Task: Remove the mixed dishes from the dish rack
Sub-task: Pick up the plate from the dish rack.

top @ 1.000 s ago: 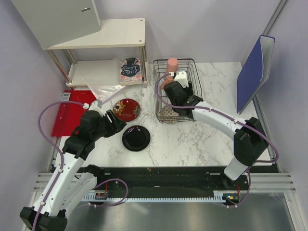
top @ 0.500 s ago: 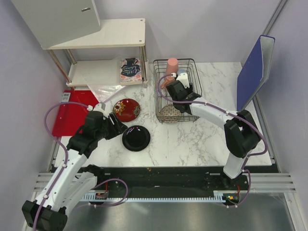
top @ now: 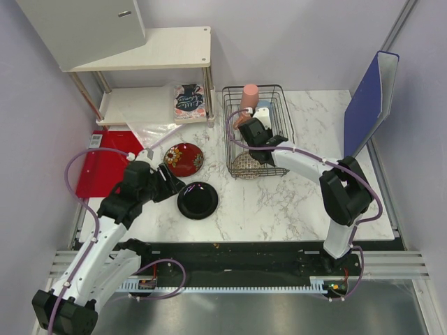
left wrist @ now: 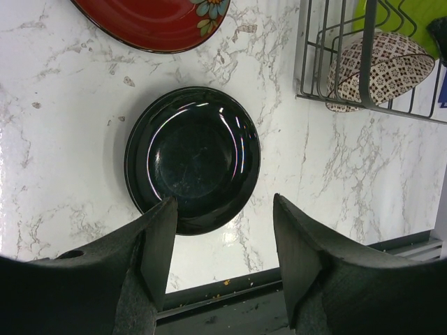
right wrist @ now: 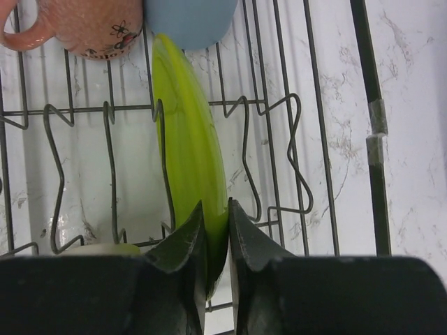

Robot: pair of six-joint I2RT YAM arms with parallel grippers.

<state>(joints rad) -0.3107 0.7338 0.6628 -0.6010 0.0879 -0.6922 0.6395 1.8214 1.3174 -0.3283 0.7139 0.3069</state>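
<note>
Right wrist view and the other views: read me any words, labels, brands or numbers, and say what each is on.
No text can be read in any view.
Mug: dark print beside a small flower drawing, too blurred to read.
Packet: script lettering, too small to read.
White label on the red mat: too small to read.

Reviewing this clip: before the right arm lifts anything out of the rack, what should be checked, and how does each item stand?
1. Grip: right gripper pinches the lime-green plate rim: ok.
2. Plate stands on edge between dish rack prongs: ok.
3. Clearance from small pink mug and light-blue cup at the plate's far edge: cannot tell.
4. Other arm clear: left gripper open over glossy black plate, outside rack: ok.
5. Hold firm enough: cannot tell.
</note>
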